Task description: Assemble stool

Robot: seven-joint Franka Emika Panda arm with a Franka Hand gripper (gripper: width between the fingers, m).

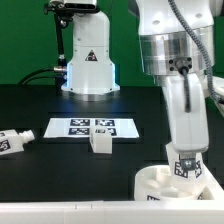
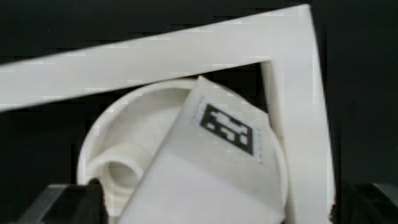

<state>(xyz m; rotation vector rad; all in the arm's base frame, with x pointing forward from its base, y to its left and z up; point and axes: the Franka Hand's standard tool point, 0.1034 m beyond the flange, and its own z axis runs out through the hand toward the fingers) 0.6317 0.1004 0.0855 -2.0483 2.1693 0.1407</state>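
Observation:
The round white seat disc (image 1: pixel 158 187) lies at the front right of the black table, in the corner of a white frame. My gripper (image 1: pixel 187 150) is opening around a white stool leg (image 1: pixel 187 168) with a tag, upright with its lower end at the seat. In the wrist view the released leg (image 2: pixel 222 150) stands between my dark fingers (image 2: pixel 71 205), with the gripper (image 2: pixel 217 216) at its upper end. The seat disc (image 2: pixel 121 140) shows behind it. I cannot tell whether the leg touches the seat. A second leg (image 1: pixel 100 143) lies mid-table. A third leg (image 1: pixel 10 142) lies at the exterior view's left.
The marker board (image 1: pixel 82 128) lies flat behind the mid-table leg. A white frame rail (image 1: pixel 60 212) runs along the table's front edge, and its corner (image 2: pixel 299 60) wraps round the seat. The robot's base (image 1: pixel 90 65) stands at the back.

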